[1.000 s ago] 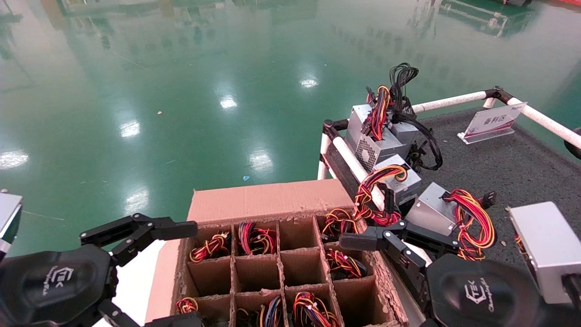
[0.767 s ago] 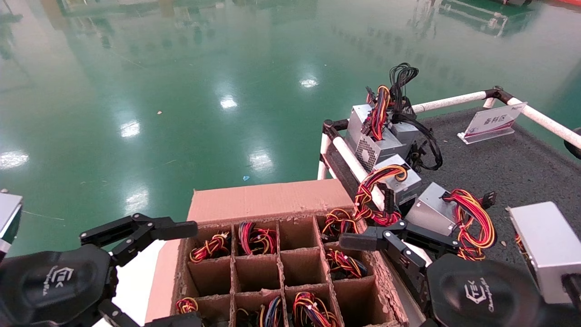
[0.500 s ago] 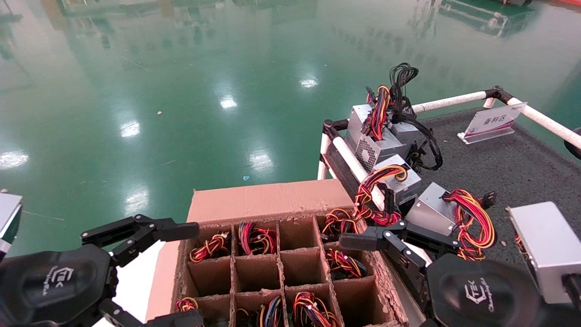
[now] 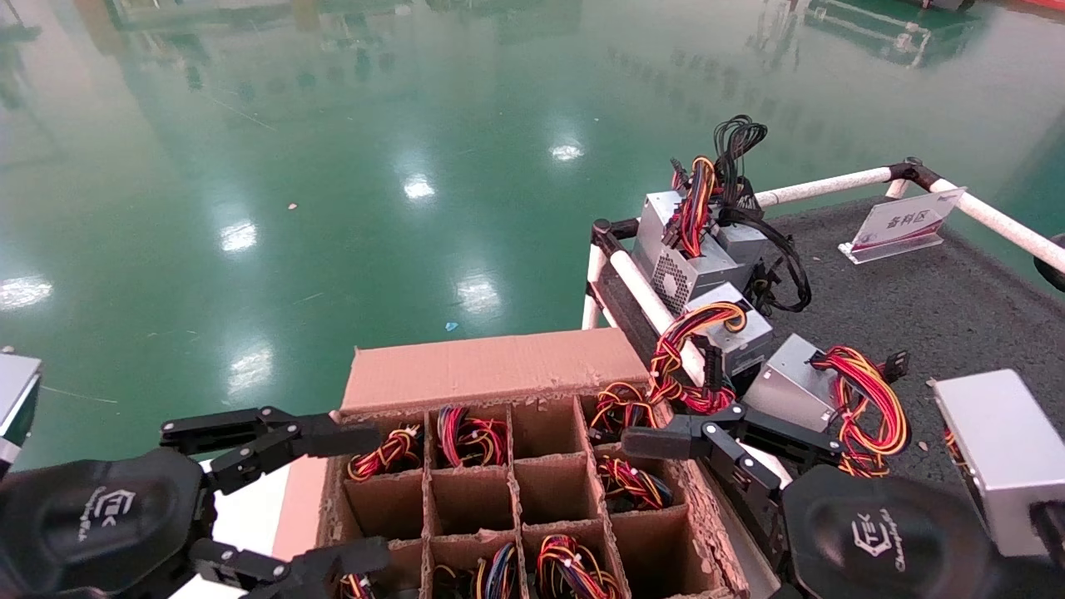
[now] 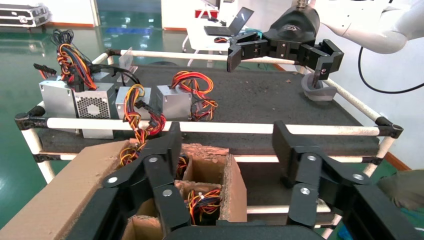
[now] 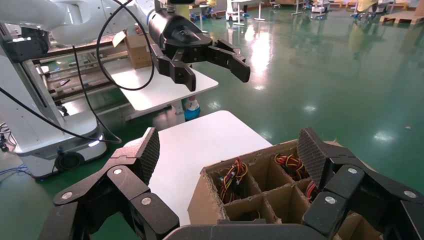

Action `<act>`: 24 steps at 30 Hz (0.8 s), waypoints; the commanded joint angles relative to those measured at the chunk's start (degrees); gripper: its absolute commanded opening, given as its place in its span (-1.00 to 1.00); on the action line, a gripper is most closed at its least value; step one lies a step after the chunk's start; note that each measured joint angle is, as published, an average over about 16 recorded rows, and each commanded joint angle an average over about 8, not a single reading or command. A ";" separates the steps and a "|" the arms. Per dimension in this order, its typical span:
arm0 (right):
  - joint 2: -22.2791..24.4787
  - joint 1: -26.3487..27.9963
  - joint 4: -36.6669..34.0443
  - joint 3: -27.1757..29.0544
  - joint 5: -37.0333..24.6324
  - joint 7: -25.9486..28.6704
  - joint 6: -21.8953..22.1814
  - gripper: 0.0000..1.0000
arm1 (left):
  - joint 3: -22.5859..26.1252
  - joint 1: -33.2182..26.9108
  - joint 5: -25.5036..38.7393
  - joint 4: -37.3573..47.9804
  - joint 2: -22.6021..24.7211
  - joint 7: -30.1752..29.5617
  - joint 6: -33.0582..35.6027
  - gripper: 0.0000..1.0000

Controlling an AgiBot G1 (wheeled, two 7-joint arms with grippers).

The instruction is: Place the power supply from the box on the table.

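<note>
The brown box (image 4: 491, 366) with its divider grid stands low in the head view. Several cells hold a power supply, showing only as red, yellow and orange wire loops (image 4: 385, 450) (image 5: 202, 201) (image 6: 231, 175). My left gripper (image 4: 370, 495) (image 5: 227, 137) hangs open and empty over the box's left column of cells. My right gripper (image 6: 230, 150) hovers open and empty over the box's right edge. Only its upper finger (image 4: 657, 441) shows in the head view. The dark grey table (image 4: 915, 308) lies to the right and carries several power supplies (image 4: 795, 387).
White pipe rails (image 4: 645, 299) with black joints edge the table beside the box. A slanted sign holder (image 4: 903, 225) stands at the table's far side. A white tabletop (image 6: 200, 145) lies left of the box. Glossy green floor (image 4: 333, 166) stretches beyond.
My left gripper has begun to close over the box's left cells, and its lower finger has swung up toward the upper one. The right arm has not moved.
</note>
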 commanded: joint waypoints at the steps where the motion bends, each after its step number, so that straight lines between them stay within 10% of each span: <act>1: 0.00 0.00 0.00 0.00 0.00 0.00 0.00 1.00 | 0.00 0.00 0.00 0.00 0.00 0.00 0.00 -1.00; 24: 0.00 0.00 0.00 0.00 0.00 0.00 0.00 1.00 | 0.00 0.00 0.00 0.00 0.00 0.00 0.00 -0.96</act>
